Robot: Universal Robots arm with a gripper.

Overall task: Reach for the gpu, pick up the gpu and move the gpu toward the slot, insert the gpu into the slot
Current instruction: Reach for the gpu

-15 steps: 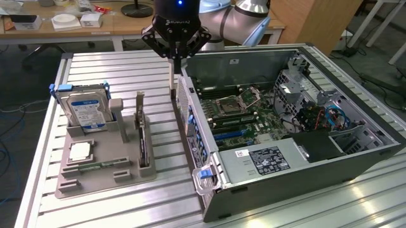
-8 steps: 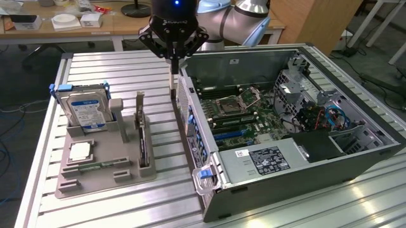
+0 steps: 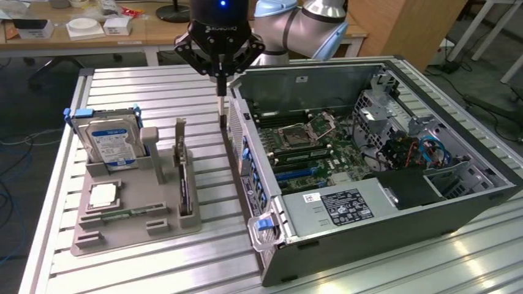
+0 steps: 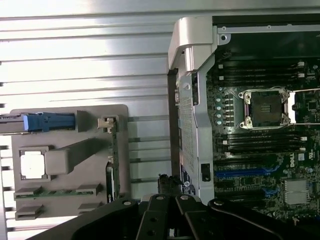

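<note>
Well, the claw [image 3: 221, 113] is squeezed together on nothing, and the gpu [image 3: 185, 187] stands in its gray tray [image 3: 122, 236].

The claw hangs over the table between the tray and the open computer case [image 3: 392, 208], quite near the case wall. If it goes down to the card with its fingers pressed together like this, it would likely poke the card's top edge and tip it, not grab it. It could also bump the case wall. The gpu looks like a thin dark card standing on its long edge in a holder at the side of the tray nearest the case. A card that thin may slip or lean in a weak grip. The blue slot [image 3: 296, 174] lies inside the case on the green board [image 3: 327, 147], close to other long strips, so it could be easy to miss.
</note>
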